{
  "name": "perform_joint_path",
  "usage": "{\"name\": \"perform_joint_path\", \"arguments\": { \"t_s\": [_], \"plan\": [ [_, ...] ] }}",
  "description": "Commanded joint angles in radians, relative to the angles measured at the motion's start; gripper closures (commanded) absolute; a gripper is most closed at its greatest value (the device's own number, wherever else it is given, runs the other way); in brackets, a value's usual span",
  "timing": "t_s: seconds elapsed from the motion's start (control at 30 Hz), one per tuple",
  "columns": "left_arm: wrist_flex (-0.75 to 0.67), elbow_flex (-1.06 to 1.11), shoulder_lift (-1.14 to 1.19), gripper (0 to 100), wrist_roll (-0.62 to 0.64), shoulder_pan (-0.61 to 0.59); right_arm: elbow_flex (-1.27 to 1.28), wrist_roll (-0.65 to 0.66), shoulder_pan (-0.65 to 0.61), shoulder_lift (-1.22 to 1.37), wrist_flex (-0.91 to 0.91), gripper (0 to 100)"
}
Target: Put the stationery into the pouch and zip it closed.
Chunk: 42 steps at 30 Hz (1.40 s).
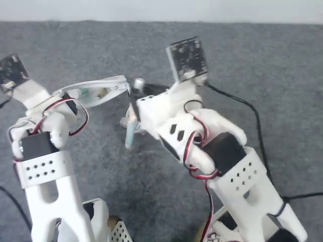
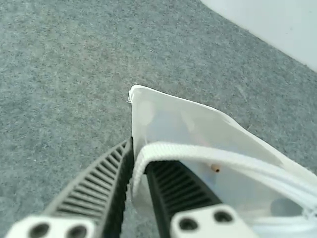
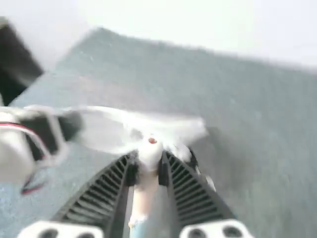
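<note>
A white translucent pouch hangs above the grey carpet, with small items showing faintly through it. My left gripper is shut on its end. In the left wrist view the pouch rises between the ribbed fingers, and its zipper band runs across. My right gripper is shut on a white pen with a teal end, right at the pouch's other end. In the right wrist view the pen sits between the fingers, its tip touching or just short of the pouch.
Grey carpet covers the whole surface, with a pale wall along the far edge. A black cable trails from the right arm. The two arm bases stand at the near edge.
</note>
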Motion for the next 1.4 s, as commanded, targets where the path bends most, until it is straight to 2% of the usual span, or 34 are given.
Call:
{"name": "perform_joint_path", "arguments": {
  "t_s": [0.0, 0.33, 0.57, 1.03, 1.23, 1.37],
  "plan": [
    [-0.015, -0.031, -0.009, 99, 0.000, 0.005, -0.009, 0.114, -0.030, -0.054, -0.107, 99.2],
    [-0.015, -0.031, -0.009, 99, 0.000, 0.003, 0.048, 0.141, -0.028, -0.070, -0.154, 99.1],
    [-0.015, -0.031, -0.012, 99, 0.000, 0.005, 0.172, 0.143, -0.028, -0.259, -0.168, 99.1],
    [-0.006, -0.045, -0.017, 99, 0.002, 0.066, 0.468, 0.144, -0.022, -0.486, -0.599, 99.1],
    [0.086, -0.107, -0.017, 99, -0.002, 0.149, 0.555, 0.147, -0.021, -0.552, -0.730, 99.1],
    [0.084, -0.108, -0.015, 99, -0.002, 0.153, 0.624, 0.244, -0.001, -0.550, -0.842, 99.1]
  ]
}}
